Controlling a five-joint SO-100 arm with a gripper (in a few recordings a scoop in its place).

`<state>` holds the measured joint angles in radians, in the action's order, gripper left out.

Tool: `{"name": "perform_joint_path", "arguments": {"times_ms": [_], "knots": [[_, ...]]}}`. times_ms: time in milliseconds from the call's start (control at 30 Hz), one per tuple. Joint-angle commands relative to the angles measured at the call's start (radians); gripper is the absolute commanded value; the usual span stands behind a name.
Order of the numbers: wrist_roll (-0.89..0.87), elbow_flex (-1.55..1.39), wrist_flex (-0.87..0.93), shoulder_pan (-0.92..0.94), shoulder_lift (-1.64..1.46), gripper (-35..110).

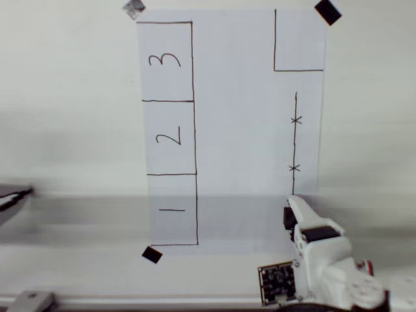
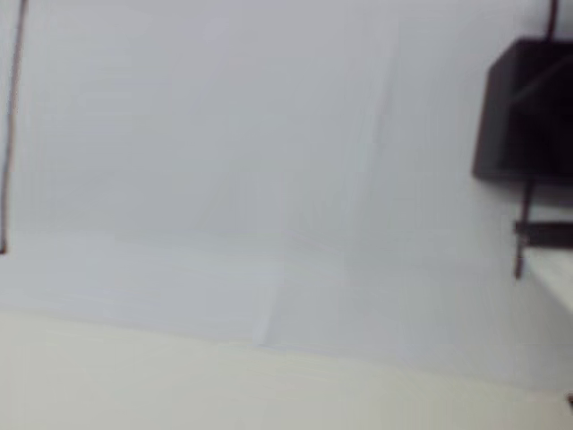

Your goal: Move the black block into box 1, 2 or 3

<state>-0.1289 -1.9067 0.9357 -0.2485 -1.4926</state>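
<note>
The black block [image 1: 288, 218] lies on the white paper [image 1: 240, 130] at the lower end of a pen line with two crosses. It is partly covered by the white arm's gripper [image 1: 294, 208], which hovers right beside it. The wrist view has the block [image 2: 528, 112] at the right edge, resting on the pen line, with a pale fingertip [image 2: 551, 273] just below it. The jaws are half open. Box 3 [image 1: 166, 60], box 2 [image 1: 169, 136] and box 1 [image 1: 172, 210] form a column along the paper's left side, far from the block.
An unnumbered pen rectangle [image 1: 299, 39] fills the paper's top right corner. Black tape squares [image 1: 327, 12] [image 1: 151, 255] hold the paper's corners. A shadow band crosses the lower table. A dark object [image 1: 10, 198] pokes in at the left edge.
</note>
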Motion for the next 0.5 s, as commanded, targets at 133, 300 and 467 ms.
{"name": "perform_joint_path", "arguments": {"times_ms": [133,300,467], "knots": [[0.006,-0.017,-0.006,-0.021,-0.032,24],[-0.003,-0.028,-0.009,-0.021,-0.043,0],[-0.006,-0.04,-0.009,-0.021,-0.063,0]]}}
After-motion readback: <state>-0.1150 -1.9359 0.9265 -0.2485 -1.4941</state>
